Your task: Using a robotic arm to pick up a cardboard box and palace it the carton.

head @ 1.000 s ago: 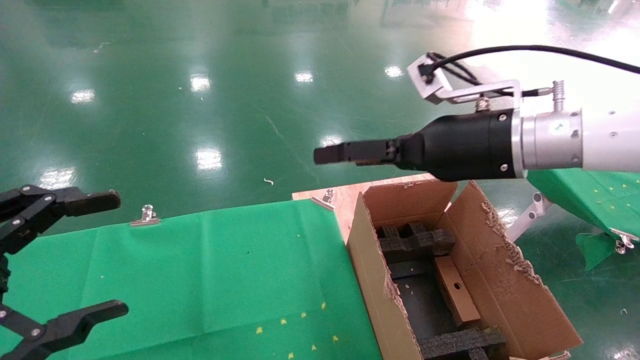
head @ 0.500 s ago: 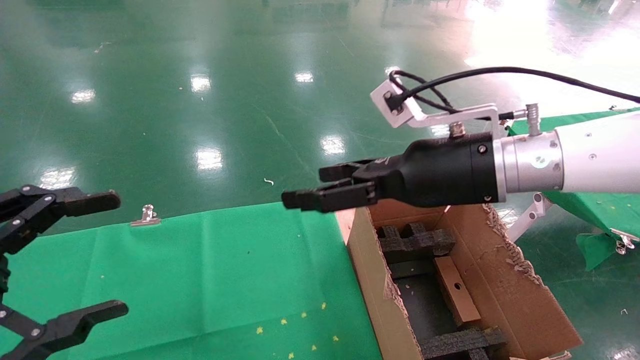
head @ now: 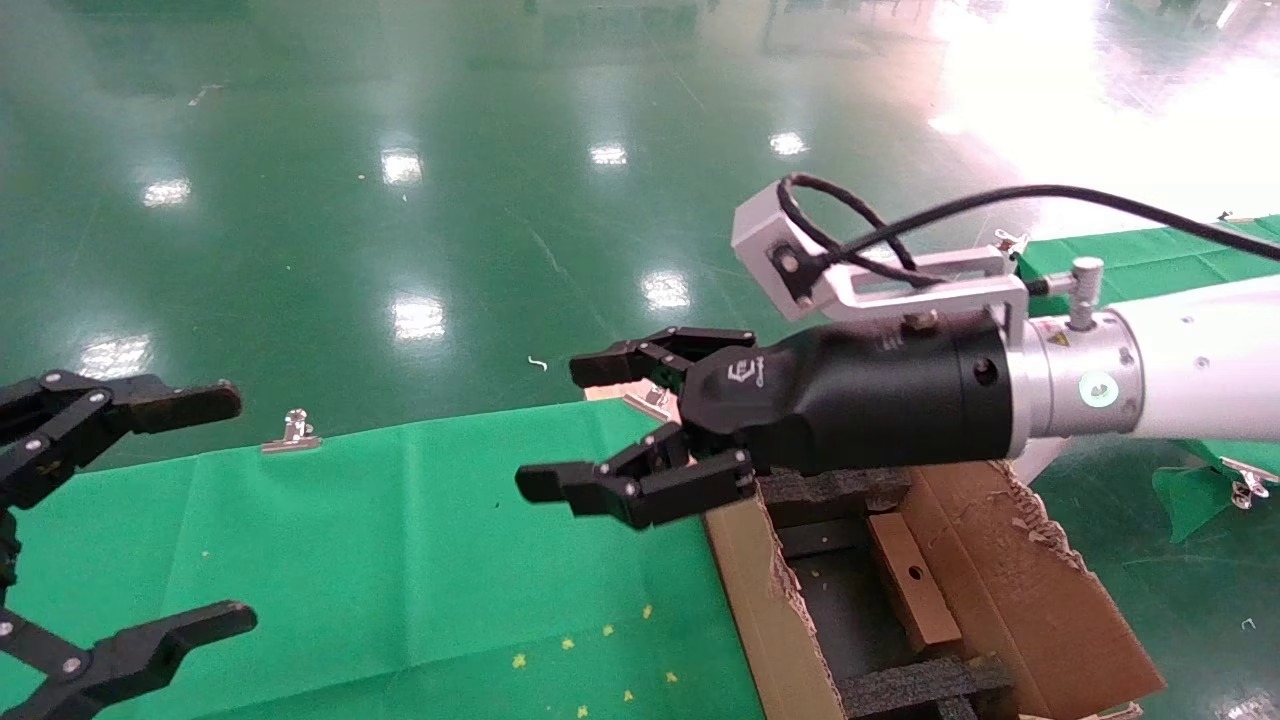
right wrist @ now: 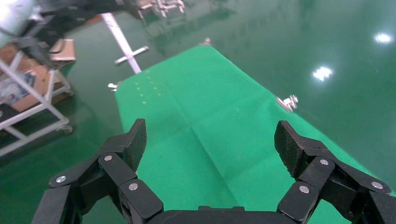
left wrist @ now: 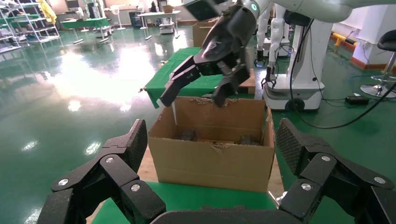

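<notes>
The carton (head: 1010,590) stands at the lower right with ragged flaps and black foam inserts (head: 925,685). The small cardboard box (head: 908,582) with a round hole lies inside it, between the inserts. My right gripper (head: 565,425) on the white arm is open and empty, held in the air over the carton's left wall and the green cloth. In the left wrist view it hangs above the carton (left wrist: 215,158). My left gripper (head: 225,510) is open and empty at the far left.
A green cloth (head: 430,540) covers the table left of the carton, held by metal clips (head: 292,432). A wooden board (head: 690,395) lies under the carton. Another green-covered table (head: 1120,250) stands at the right. Glossy green floor lies beyond.
My right gripper has swung left and down from above the carton's far end to over its left wall, has rolled over, and its fingers have stayed wide open. The left gripper has not moved.
</notes>
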`<state>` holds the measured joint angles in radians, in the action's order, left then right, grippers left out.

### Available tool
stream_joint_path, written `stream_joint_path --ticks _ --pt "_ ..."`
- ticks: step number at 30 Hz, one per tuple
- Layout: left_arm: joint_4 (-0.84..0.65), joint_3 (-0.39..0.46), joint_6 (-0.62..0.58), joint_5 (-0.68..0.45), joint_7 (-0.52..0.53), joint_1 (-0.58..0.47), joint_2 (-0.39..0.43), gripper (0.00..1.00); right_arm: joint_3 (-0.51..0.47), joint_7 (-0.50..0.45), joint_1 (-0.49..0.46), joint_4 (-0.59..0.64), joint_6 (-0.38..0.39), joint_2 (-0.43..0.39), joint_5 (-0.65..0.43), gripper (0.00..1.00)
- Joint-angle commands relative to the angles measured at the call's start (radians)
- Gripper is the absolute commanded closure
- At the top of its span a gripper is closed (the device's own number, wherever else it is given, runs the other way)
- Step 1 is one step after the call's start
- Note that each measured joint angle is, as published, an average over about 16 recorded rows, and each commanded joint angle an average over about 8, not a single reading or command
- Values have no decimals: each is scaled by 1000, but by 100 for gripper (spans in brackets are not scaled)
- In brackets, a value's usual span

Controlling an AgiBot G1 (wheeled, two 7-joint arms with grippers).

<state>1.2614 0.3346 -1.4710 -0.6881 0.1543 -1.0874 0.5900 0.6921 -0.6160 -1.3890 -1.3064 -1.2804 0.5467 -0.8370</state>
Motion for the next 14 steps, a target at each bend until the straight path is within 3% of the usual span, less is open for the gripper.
stream_joint_path --ticks 1,14 --pt "0 0 0 0 0 0 0 0 -46 48 35 2 -24 7 12 0" --pt "0 0 0 0 0 0 0 0 -313 325 239 17 -163 49 81 0"
